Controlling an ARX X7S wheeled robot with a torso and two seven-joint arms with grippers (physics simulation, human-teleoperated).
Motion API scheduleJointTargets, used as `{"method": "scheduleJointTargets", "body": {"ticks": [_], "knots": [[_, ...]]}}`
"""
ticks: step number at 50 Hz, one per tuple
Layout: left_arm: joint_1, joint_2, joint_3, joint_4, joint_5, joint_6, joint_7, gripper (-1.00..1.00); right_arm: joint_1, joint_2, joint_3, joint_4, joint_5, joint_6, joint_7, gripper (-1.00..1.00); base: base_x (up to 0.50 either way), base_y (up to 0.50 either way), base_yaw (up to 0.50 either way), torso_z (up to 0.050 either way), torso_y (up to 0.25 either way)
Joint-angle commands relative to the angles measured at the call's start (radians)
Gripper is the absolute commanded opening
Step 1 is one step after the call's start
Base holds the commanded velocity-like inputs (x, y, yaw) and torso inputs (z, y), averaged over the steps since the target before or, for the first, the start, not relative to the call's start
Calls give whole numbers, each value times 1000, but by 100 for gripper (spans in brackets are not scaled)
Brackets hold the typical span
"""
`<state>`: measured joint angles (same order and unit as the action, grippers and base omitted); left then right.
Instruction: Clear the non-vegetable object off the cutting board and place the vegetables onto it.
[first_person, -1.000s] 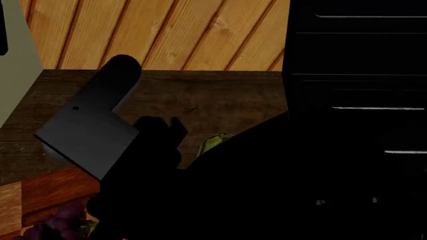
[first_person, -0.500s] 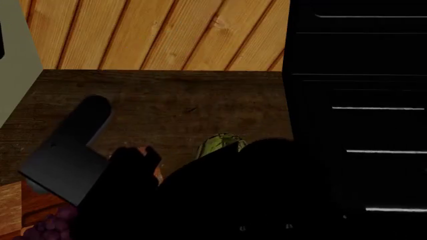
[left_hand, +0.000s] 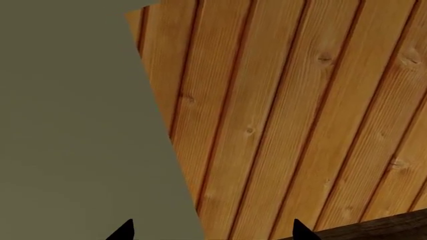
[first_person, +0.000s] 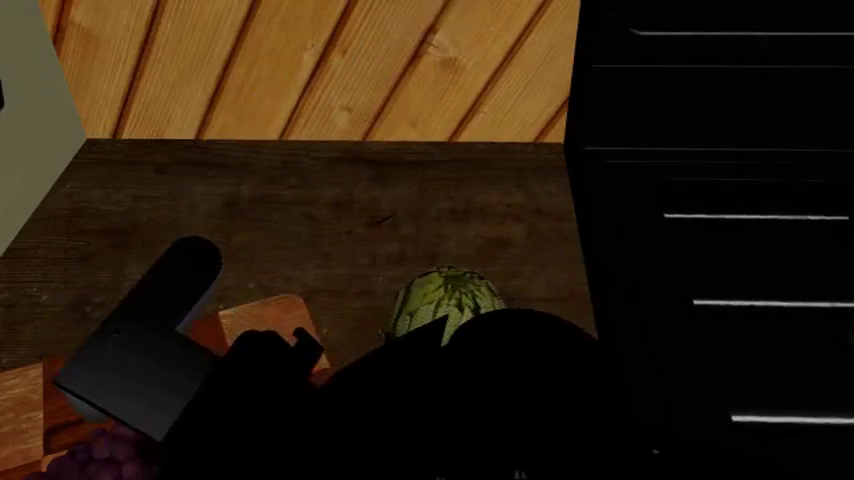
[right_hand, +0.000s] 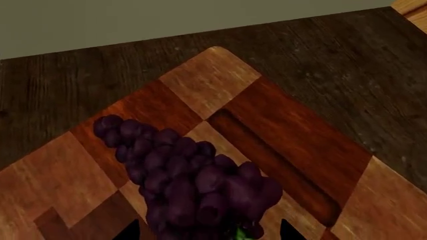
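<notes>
Hovering low over the cutting board (right_hand: 280, 125), the right hand (right_hand: 203, 235) shows only two dark fingertips at the edge of its own camera view, spread wide on either side of the grapes (right_hand: 187, 180) and closed on nothing. The bunch lies on the patchwork wood just beside the board's dark groove, its thin green stem (right_hand: 243, 232) peeking out at the end nearest the hand. From the head camera the grapes (first_person: 107, 455) sit at about seven o'clock, mostly hidden under the dark arms, and the squash lies on the desk (first_person: 374, 200) near six o'clock, off the board. The root I cannot find anywhere. The left hand (left_hand: 210, 232) points up at the plank wall (left_hand: 300, 125), its tips well apart and empty. I would expect the grapes to be light, soft and easily bruised, with loose berries that may roll or tear free, so a gentle squeeze across the thick middle of the cluster looks safer than pinching the thin stem. The squash should be firmer and take a wider grip around its body.
</notes>
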<state>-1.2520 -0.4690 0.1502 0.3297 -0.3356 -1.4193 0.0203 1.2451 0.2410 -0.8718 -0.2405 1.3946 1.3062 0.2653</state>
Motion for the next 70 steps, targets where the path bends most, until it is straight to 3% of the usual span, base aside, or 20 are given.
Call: {"method": "scheduleJointTargets", "body": {"ticks": [1, 7, 8, 20, 38, 58, 70], "knots": [[7, 16, -40, 6, -1, 2, 32, 100, -18, -33, 3, 7, -77, -1, -43, 100, 0, 0, 0, 0, 0], [10, 14, -43, 11, -4, 2, 30, 100, -20, -31, 1, 3, -67, 0, -32, 100, 0, 0, 0, 0, 0], [11, 13, -44, 12, -4, 2, 30, 100, -19, -29, 1, -4, -67, 0, -31, -100, 0, 0, 0, 0, 0], [14, 8, -56, 33, -13, -13, 26, 100, 9, -23, 19, -24, -23, 13, 12, -100, 0, 0, 0, 0, 0], [-14, 1, -59, 55, -27, -43, 21, 100, 137, 43, 151, -34, 153, 38, 144, -100, 0, 0, 0, 0, 0], [-30, 10, -54, 71, -45, -58, 12, 100, 174, 235, 246, -41, 292, 34, 273, -100, 0, 0, 0, 0, 0], [-26, -1, -56, 69, -51, -55, 9, 100, 227, 243, 208, 61, 59, -14, 97, -100, 0, 0, 0, 0, 0]]}}
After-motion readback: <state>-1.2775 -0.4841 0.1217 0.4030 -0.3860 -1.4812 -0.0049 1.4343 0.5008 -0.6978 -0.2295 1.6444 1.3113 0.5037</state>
